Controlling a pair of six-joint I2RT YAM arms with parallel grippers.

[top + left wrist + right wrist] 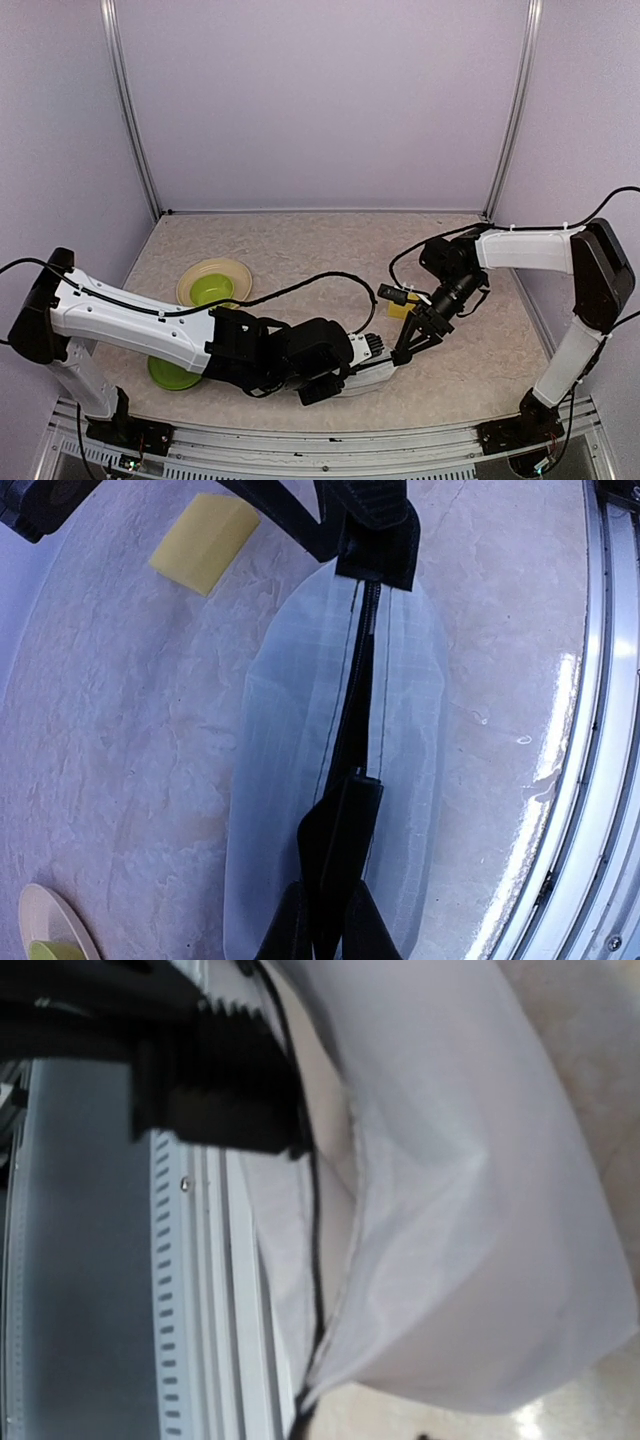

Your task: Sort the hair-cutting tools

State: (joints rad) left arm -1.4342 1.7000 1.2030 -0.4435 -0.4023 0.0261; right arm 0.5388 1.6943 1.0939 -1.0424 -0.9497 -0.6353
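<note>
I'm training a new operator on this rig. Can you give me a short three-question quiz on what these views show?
1. True or false: the left gripper is shut at the black zip of the white pouch.
2. Where does the yellow block lie? A inside the pouch; B on the table beside the right gripper; C held by the left gripper.
3. What sits on the cream plate?
Key: 1 true; 2 B; 3 the green bowl.

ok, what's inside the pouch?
No contents visible. The pouch is white fabric with no shapes showing through, and its zip shows only a dark line, so anything inside is covered.
</note>
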